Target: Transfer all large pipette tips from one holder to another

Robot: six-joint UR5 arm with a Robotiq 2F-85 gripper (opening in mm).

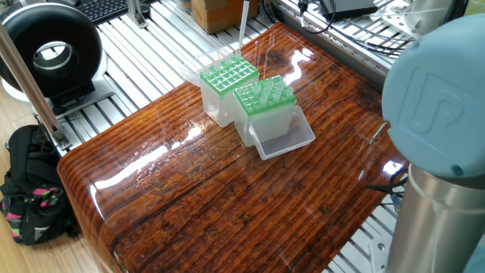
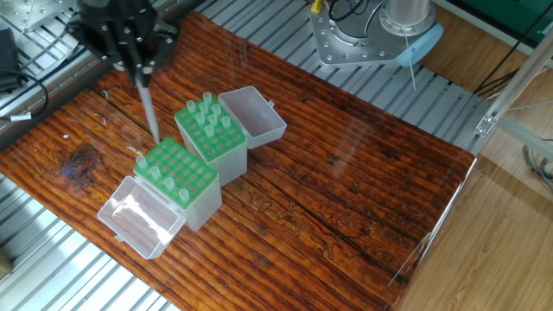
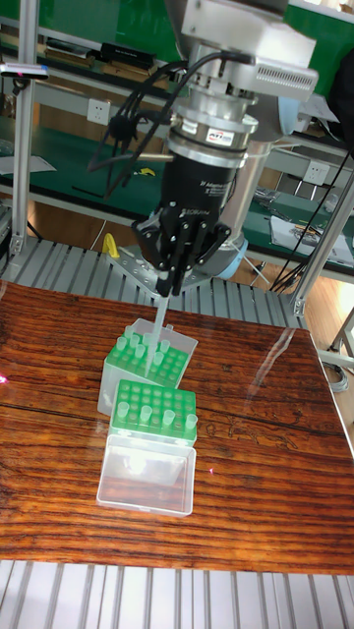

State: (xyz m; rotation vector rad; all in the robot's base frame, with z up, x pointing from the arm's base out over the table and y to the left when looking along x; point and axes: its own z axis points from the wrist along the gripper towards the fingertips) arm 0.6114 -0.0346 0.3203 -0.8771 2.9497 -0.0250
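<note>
"ATI" readable — other labels blurred.

hand [image 3: 167, 288]: clamps pipette tip [image 3: 156, 337] | above green racks [image 3: 154, 406]

**Silver arm, black gripper**

The arm [image 3: 241, 39] is silver with pale blue joint caps [image 1: 432, 98]. A black wrist cylinder [image 3: 208, 162] carries white lettering, black cables [image 3: 133, 123] loop beside it, and the gripper [image 3: 163, 285] is black.

Gripper [image 3: 165, 285]: wrist vertical, pointing straight down, fingers [image 2: 130, 53] closed together around a pipette tip [image 2: 148, 108] hanging below them.
</note>
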